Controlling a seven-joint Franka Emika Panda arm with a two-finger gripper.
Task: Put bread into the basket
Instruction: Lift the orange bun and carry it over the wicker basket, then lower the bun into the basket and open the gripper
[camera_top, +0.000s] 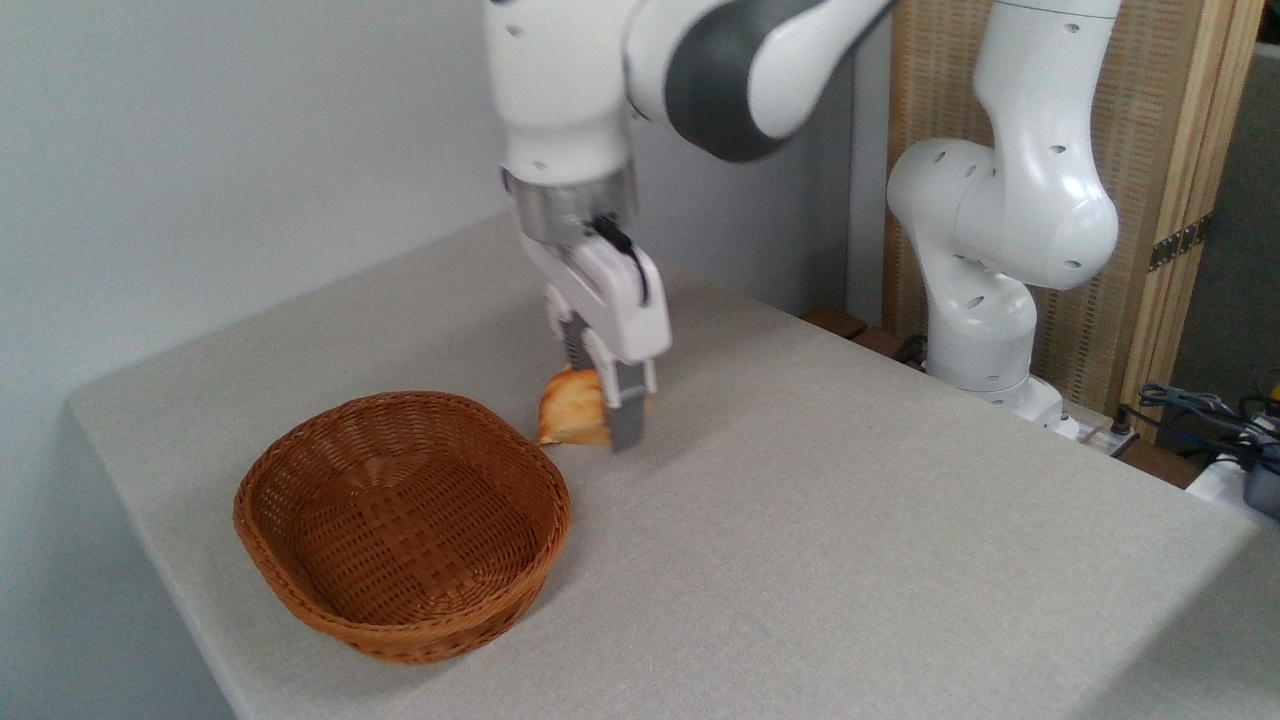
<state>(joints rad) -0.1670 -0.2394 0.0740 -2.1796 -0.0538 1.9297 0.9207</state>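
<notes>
We see the pincer (612, 405) closed narrowly around the bread (572, 408) low over the worktop (850, 520), the basket (400, 525) below-left of it; an off-centre grip could let the bun slip short of the rim.

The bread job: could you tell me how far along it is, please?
Done: the gripper has reached the bread, fingers either side of it. In hand: carrying the grasped bread over the table to the basket. Left: placing it in the basket, which holds nothing.
</notes>
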